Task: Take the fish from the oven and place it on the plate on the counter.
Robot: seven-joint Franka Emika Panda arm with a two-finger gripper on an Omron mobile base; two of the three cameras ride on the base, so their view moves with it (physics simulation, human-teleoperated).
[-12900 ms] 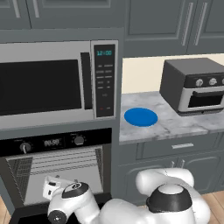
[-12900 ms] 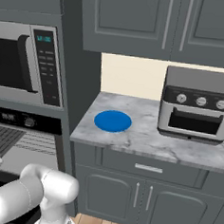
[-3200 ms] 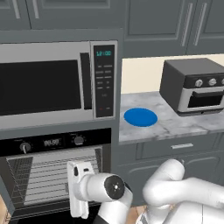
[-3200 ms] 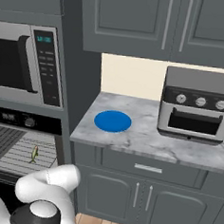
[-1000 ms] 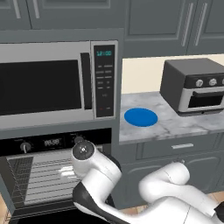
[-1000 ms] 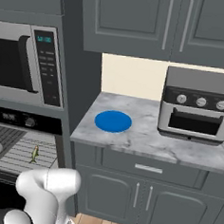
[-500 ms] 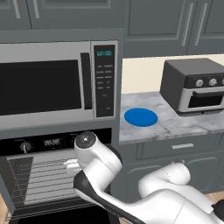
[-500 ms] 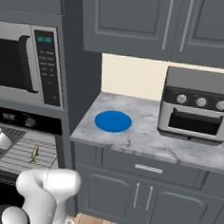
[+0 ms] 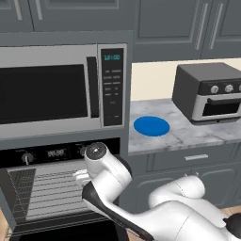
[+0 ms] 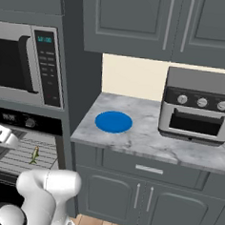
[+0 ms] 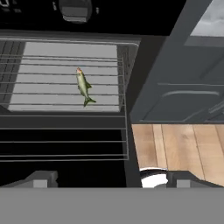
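Fish [image 11: 82, 85] lies on your oven [image 9: 52, 188] rack, upper left in hand view; gripper [image 11: 109, 177] spread, empty; left base view hides it.

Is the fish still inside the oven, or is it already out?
Inside. The fish lies on the wire rack in the open oven; the blue plate is bare.

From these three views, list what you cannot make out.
- End effector: only its tips show at the hand view's bottom edge; the arm hides it in the left base view.
- Fish: hidden by the arm in the left base view, tiny in the right.
- Oven: its door is cut off by the frame edges.
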